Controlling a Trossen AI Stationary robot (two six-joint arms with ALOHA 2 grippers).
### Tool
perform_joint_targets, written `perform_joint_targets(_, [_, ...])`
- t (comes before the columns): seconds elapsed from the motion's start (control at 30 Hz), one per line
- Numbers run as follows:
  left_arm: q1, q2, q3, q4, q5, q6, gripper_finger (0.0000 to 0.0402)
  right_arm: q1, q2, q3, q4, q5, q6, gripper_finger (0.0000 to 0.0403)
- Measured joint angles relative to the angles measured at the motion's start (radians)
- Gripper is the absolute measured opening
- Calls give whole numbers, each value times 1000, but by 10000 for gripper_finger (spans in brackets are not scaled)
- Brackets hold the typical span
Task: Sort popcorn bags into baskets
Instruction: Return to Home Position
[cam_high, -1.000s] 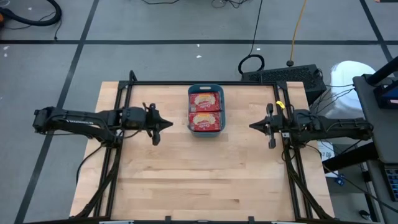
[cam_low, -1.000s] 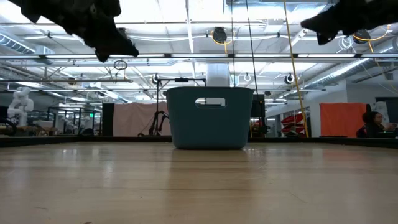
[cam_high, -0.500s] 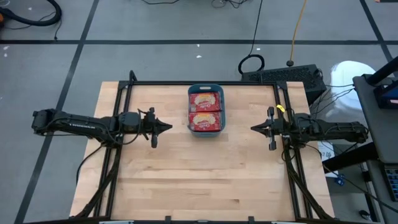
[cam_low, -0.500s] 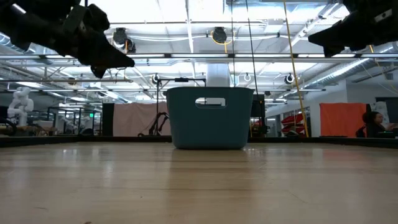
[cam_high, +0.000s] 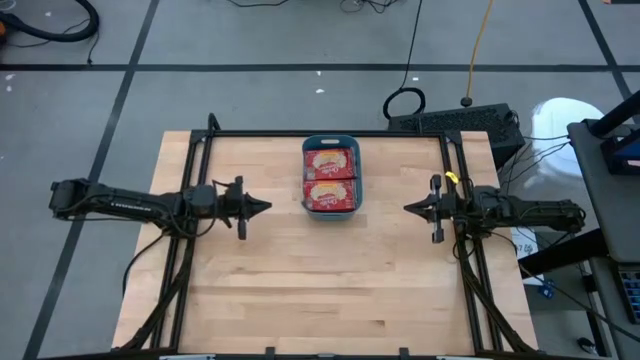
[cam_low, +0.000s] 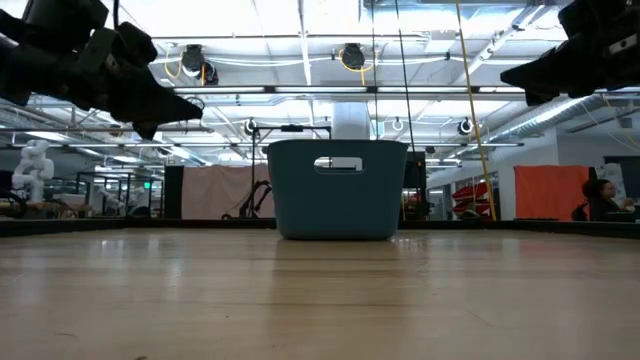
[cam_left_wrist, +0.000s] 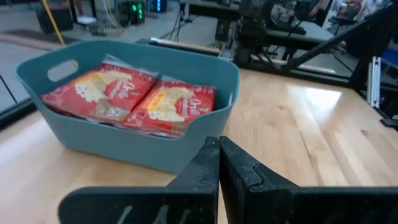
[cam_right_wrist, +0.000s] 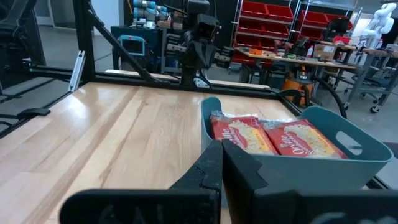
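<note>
Teal bin (cam_high: 304, 178) of popcorn bags (cam_high: 329, 192) sits between left pincer (cam_high: 265, 206) and right pincer (cam_high: 407, 208).

Only the teal bin (cam_high: 330, 205) stands on the wooden table (cam_high: 300, 290).

Popcorn bags (cam_high: 329, 177): the high view shows only the top two red packets. Anything beneath them is hidden, so the count cannot be told. Their print is too small to read, except the name Orville.
Bin (cam_low: 337, 190): in the low view its teal wall hides every bag inside.
Bin, left wrist view: part of the near wall is covered by the left gripper (cam_left_wrist: 217, 146), whose jaws meet in front of it.
Left arm (cam_low: 60, 55): cut off by the low view's top and left edges.
Right arm (cam_low: 600, 40): cut off by the low view's top and right edges.
Person (cam_low: 603, 197): far off and small, lower body hidden behind the surface (cam_low: 320, 290).
</note>
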Motion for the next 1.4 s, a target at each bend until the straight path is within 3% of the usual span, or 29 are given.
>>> perform_joint_targets(0.27, [0,-78,-101,113,-31,23,1,0,-66,-23,1,23,9,0])
perform_joint_targets(0.7, [0,-206,-136,89,-51,95,1,0,-65,-23,42,23,-34,0])
perform_joint_targets(1.0, [0,-237,-136,53,-62,87,1,0,-62,-176,362,-10,60,0])
perform_joint_targets(1.4, [-1,-301,-136,30,-50,106,1,-51,-65,-126,211,17,11,0])
